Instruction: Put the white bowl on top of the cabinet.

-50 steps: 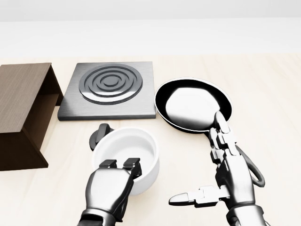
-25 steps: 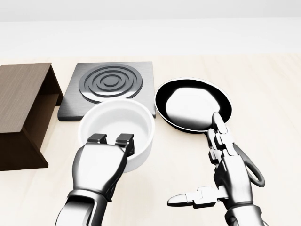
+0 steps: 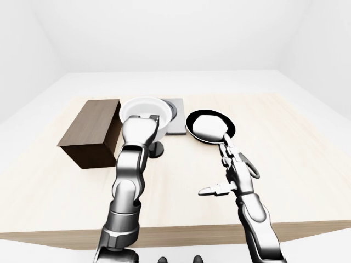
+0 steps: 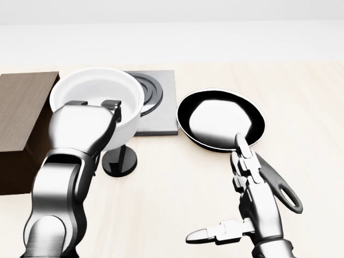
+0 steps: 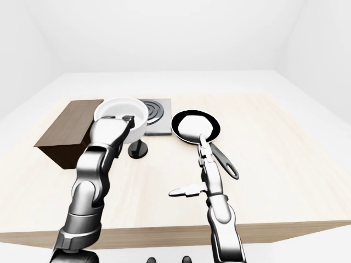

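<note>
Left hand [image 4: 86, 126] is gripping the white bowl [image 4: 99, 97] by its rim, carrying it above the surface [image 4: 301, 97] w/ the cabinet [image 4: 21, 102] at 9 o'clock; keeping it level matters. Right hand [image 4: 236, 226] is hanging unclenched.

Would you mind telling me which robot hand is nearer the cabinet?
Left. The left robot hand, gripping the bowl, hangs beside the cabinet; the right robot hand hovers open across the table by the pan.

The left arm is mostly black with white parts, the right arm is glossy silver metal with dark joints; the left hand [image 4: 80, 131] and right hand [image 4: 250, 207] have black-tipped, segmented fingers.
</note>
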{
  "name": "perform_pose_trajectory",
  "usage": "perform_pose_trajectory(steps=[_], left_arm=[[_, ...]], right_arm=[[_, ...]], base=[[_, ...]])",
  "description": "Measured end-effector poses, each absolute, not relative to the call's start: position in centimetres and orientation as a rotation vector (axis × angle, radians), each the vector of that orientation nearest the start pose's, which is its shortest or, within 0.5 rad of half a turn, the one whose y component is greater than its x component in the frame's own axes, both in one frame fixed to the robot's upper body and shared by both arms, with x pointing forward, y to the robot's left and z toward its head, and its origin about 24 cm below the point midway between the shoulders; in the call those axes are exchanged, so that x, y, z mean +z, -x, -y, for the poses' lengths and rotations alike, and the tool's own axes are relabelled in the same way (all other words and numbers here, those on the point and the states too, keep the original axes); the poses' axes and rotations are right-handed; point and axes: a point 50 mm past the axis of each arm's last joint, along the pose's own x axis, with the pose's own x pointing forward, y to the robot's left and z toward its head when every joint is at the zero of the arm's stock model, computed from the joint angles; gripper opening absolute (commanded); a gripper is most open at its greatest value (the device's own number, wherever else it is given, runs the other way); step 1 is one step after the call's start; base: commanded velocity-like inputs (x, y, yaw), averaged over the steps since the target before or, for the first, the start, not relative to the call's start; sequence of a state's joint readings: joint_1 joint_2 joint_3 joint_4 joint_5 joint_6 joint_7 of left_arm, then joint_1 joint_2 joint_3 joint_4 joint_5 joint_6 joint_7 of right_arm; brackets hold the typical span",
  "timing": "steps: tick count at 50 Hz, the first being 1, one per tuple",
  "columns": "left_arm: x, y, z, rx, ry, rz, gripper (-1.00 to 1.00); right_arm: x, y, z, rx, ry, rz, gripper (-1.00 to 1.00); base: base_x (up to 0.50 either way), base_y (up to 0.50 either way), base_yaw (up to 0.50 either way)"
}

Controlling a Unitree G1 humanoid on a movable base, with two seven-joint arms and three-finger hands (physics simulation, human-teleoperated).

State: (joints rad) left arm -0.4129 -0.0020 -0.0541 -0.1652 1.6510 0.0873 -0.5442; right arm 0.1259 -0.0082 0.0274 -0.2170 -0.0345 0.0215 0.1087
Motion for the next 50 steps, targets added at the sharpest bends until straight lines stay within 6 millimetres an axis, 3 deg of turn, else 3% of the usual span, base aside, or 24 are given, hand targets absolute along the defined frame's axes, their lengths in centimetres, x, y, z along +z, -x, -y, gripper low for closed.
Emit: perform_pose_trajectory(steps=[13,25,36,50], left_arm=[[20.7,-32.7,-13.3,0.065,-1.684,0.026,-1.00],[23.1,-34.1,-15.1,0.119,-1.688,0.025,-1.00],[24.1,-35.6,-17.4,0.155,-1.638,0.052,-1.00],[23.6,-36.7,-19.9,0.178,-1.561,0.064,-1.00]], right_arm=[[5.9,-22.6,14.3,0.116,0.052,0.071,1.00],[5.7,-22.4,14.0,0.129,0.058,0.071,1.00],[5.6,-22.2,13.7,0.138,0.062,0.070,1.00],[5.4,-22.0,13.5,0.148,0.067,0.067,1.00]], base=[[0.00,0.00,0.00],[0.00,0.00,0.00],[0.00,0.00,0.00],[0.00,0.00,0.00]])
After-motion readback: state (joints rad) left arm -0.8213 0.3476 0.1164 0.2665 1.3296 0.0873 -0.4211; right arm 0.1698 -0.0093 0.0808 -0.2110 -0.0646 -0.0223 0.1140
